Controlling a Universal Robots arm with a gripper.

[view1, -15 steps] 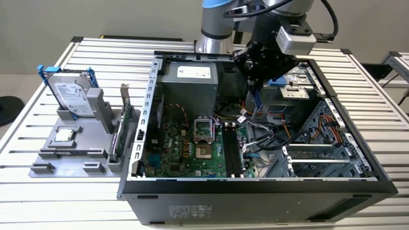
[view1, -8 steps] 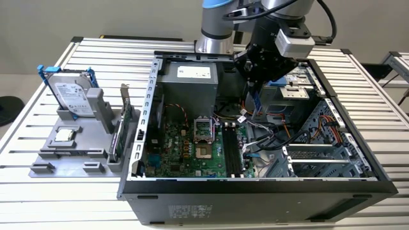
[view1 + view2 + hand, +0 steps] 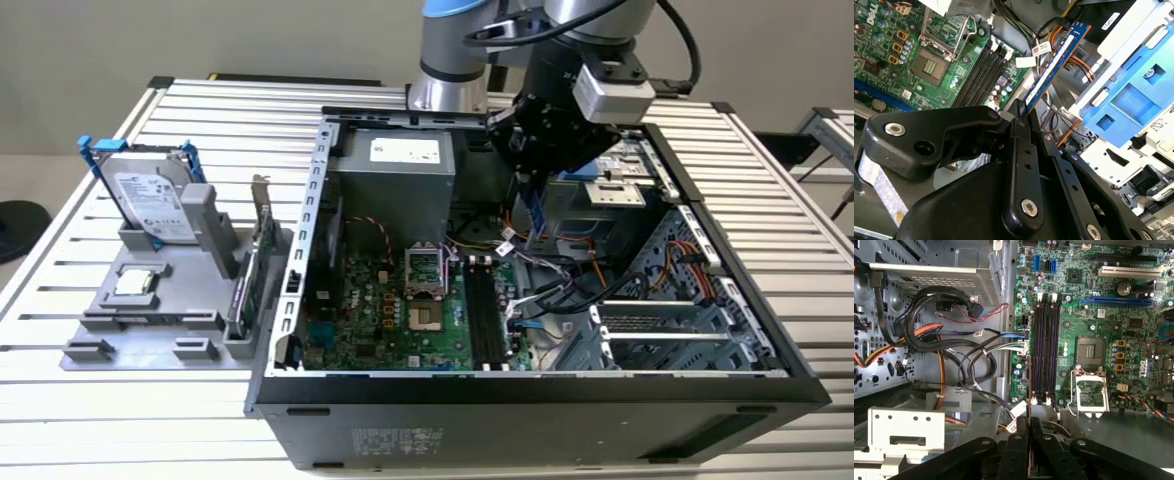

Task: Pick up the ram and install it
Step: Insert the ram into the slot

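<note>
**Labels present, little legible**

No wording can be made out except "DELL" on the motherboard. A white sticker sits on the power supply (image 3: 404, 150) inside the computer case (image 3: 534, 420). A printed label covers the hard drive (image 3: 144, 195), outside the case on the exterior view's left. The ram (image 3: 1056, 60) bears a pale strip, and a cable tag (image 3: 1042, 49) hangs within the case.

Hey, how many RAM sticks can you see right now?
1. The ram is clamped in the claw, above the open computer case, near the motherboard's memory slots. Others may be hidden among parts on the grey stand.
</note>
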